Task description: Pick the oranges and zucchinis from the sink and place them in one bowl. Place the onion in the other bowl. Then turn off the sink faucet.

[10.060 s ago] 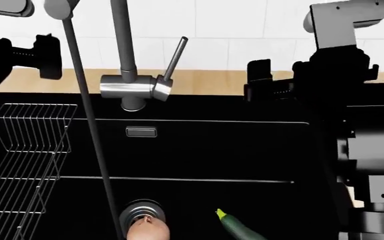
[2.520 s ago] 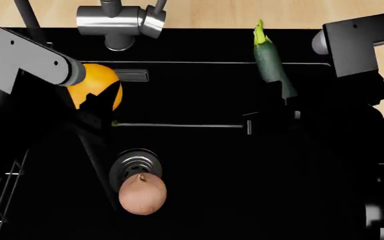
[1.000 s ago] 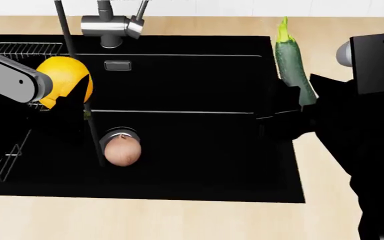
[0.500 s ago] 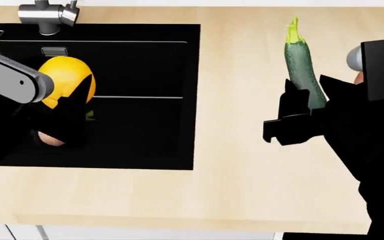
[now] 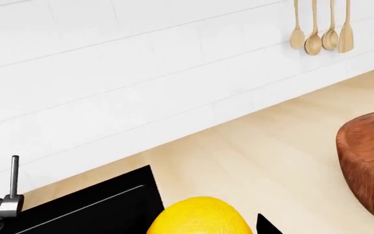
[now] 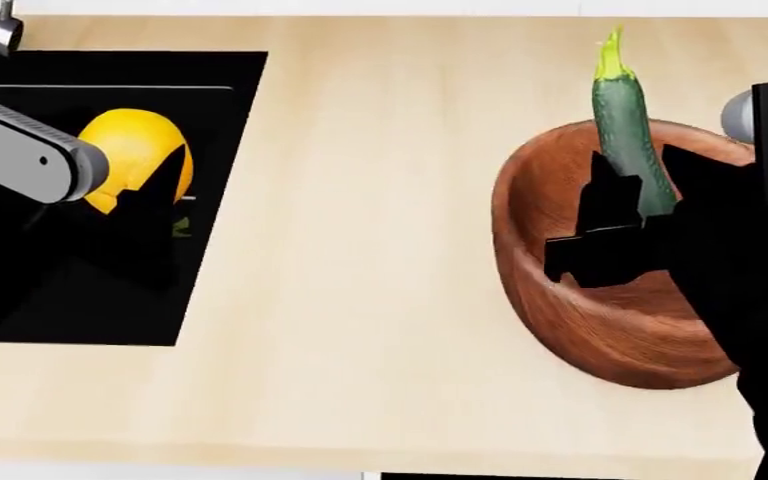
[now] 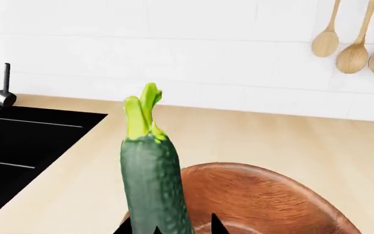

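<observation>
Reddish-brown wood, the bowl (image 6: 584, 345) sits near the desk's (image 6: 357, 250) right edge; the right hand (image 6: 624, 235) grips the zucchini (image 6: 628, 130) upright above it. The left hand (image 6: 144, 215) clasps the orange (image 6: 131, 150) over the sink's (image 6: 91, 310) right edge.

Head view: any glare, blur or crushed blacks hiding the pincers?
Head view: sharp, flat light, no glare; both black arms render as solid silhouettes, so the right pincer on the slim dark green zucchini barely resolves. Left wrist view: crisp, the yellow-orange oval fruit is cropped at the frame edge. Right wrist view: sharp, the reddish-brown wooden bowl shows soft shading.
</observation>
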{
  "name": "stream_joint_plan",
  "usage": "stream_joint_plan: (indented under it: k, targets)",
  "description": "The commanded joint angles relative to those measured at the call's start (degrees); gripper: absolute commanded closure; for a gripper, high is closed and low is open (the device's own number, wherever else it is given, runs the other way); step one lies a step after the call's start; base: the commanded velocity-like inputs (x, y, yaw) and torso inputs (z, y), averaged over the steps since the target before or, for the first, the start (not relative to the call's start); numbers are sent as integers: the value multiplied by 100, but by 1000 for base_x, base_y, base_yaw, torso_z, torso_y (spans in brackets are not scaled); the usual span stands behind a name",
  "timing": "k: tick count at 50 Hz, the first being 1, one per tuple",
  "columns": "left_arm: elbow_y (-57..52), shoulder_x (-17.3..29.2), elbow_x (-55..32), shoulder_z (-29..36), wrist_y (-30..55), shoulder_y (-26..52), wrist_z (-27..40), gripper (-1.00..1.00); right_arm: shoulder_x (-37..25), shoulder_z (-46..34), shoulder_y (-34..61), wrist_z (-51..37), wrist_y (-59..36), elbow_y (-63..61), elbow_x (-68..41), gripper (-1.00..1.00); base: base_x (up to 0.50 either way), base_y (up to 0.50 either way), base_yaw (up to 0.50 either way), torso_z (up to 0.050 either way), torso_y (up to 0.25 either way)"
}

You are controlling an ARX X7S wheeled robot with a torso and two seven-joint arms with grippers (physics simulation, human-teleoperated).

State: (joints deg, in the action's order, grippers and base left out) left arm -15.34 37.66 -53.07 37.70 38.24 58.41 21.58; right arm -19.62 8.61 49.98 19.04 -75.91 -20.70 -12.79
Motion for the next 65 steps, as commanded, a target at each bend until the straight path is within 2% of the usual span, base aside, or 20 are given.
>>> stream_joint_plan:
  k: [1,23,39,54,65]
  targets:
    - [-23,29,-155,-150,-114,-39,-21,100,-22,141,-55,-4,64,-52,56,100,59,-500,0,0,0]
    - [47,-5,-107,-116,-147,-35,-51,100,-16,146,-192,-64,270,-3,60,100,163,-497,0,0,0]
    - [55,29,-96,-133,-199,-72,-62,100,12,112,-228,-101,357,36,44,100,250,-288,0,0,0]
    - [158,16,-45,-137,-232,-41,-68,100,-3,25,-292,-107,400,75,26,100,382,-93,0,0,1]
    - [71,47,-100,-157,-294,-68,-159,100,25,117,-244,-97,331,36,-56,100,44,0,0,0,1]
